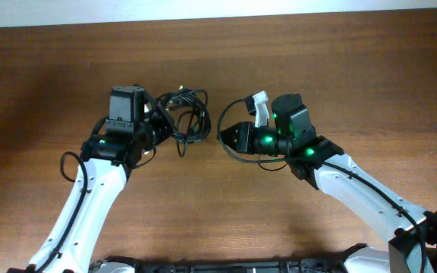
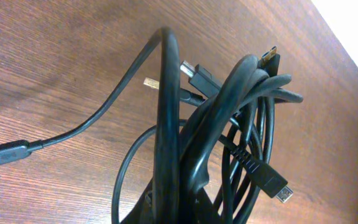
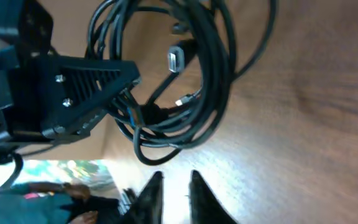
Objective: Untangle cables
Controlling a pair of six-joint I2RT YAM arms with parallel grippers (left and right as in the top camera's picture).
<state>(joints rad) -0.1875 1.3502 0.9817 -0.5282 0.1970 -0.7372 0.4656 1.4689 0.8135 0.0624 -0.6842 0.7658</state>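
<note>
Three cables [image 1: 190,115] (one tangle), left tool [image 1: 160,125] gripping

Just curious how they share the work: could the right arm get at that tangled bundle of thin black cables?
Probably yes: the right gripper faces the black cables, held by the left gripper, with only brown wooden table between them.

You work a robotics lab bench: white arms [image 1: 89,205] on a wood table [image 1: 36,91], pale strip [image 1: 203,11] beyond the left claw [image 1: 167,123].
</note>
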